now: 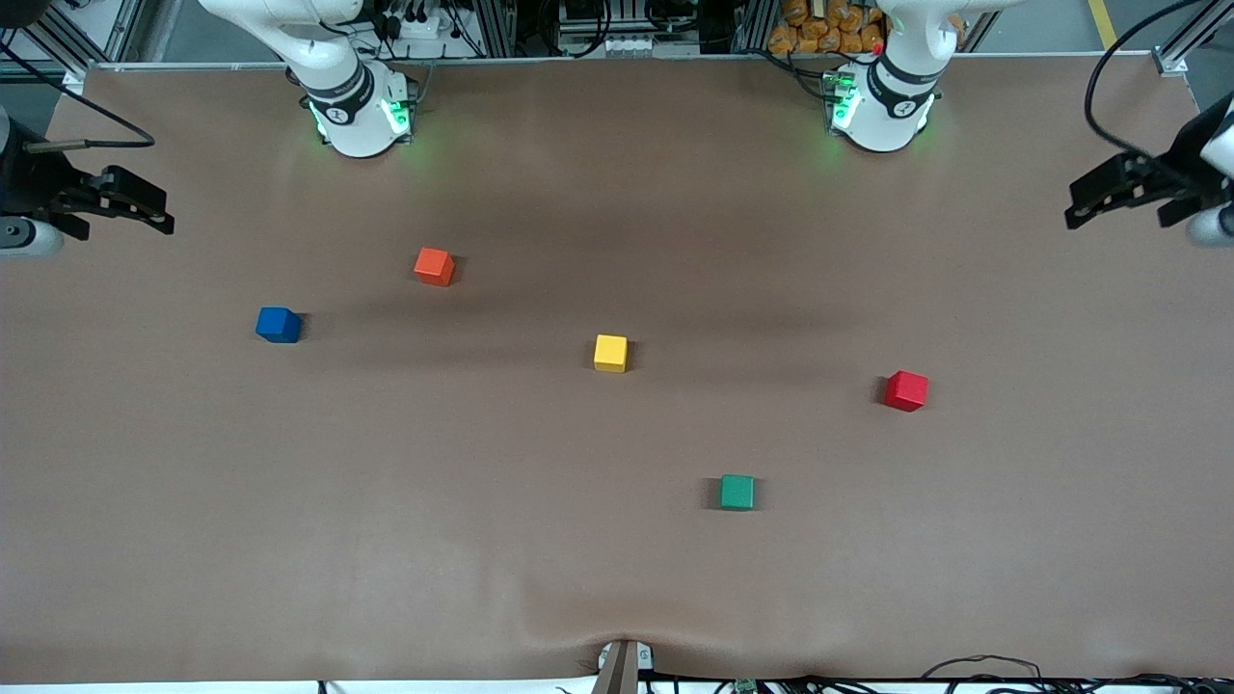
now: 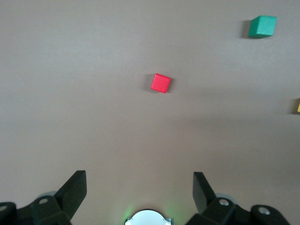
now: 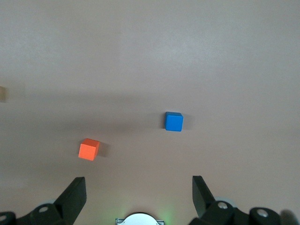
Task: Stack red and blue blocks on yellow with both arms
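Observation:
The yellow cube (image 1: 610,353) sits near the table's middle. The dark blue cube (image 1: 278,325) lies toward the right arm's end and shows in the right wrist view (image 3: 174,121). The crimson red cube (image 1: 906,390) lies toward the left arm's end and shows in the left wrist view (image 2: 161,83). My right gripper (image 1: 154,210) hovers open and empty over the table's edge at its own end, also seen in its wrist view (image 3: 138,187). My left gripper (image 1: 1080,204) hovers open and empty over the table's edge at its own end, also seen in its wrist view (image 2: 139,187).
An orange-red cube (image 1: 434,266) sits beside the blue one, farther from the front camera. A green cube (image 1: 737,492) lies nearer the front camera, between the yellow and red cubes. The arm bases (image 1: 357,116) (image 1: 882,111) stand at the table's back edge.

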You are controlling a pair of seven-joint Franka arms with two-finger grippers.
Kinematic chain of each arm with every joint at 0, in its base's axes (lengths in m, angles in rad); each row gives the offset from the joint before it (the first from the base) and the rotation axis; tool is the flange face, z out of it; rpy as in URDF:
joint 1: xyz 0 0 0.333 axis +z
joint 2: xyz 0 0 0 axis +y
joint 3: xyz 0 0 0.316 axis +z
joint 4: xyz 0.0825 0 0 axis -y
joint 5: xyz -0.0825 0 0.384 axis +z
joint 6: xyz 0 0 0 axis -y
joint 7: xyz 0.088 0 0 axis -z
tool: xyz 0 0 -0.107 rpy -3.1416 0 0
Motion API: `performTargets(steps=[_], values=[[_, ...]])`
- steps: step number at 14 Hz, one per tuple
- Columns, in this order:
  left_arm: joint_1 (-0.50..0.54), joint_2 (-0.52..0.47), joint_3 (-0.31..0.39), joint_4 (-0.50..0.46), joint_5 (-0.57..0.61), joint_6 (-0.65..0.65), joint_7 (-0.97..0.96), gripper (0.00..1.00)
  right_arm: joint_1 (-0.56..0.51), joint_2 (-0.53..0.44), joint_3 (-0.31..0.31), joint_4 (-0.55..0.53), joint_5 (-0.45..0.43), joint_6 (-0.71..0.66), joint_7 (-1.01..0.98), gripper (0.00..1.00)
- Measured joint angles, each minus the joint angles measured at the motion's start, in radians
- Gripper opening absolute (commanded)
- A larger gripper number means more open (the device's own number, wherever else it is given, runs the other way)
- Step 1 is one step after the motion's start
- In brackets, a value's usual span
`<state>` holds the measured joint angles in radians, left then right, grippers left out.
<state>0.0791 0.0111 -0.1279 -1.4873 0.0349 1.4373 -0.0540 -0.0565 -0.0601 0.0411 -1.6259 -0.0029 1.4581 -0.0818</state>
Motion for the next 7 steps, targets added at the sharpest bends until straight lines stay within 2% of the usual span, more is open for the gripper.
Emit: performTargets(steps=[4,7], values=[[0.001,0.054,0.000,-0.004,0.000,0.028,0.000,1.00,0.000,0.000,0.000,0.000,0.000,0.000,0.000,1.00],[-0.001,0.131,-0.001,-0.009,0.000,0.049,0.000,1.00,0.000,0.001,-0.001,0.000,0.000,0.000,0.000,1.00]])
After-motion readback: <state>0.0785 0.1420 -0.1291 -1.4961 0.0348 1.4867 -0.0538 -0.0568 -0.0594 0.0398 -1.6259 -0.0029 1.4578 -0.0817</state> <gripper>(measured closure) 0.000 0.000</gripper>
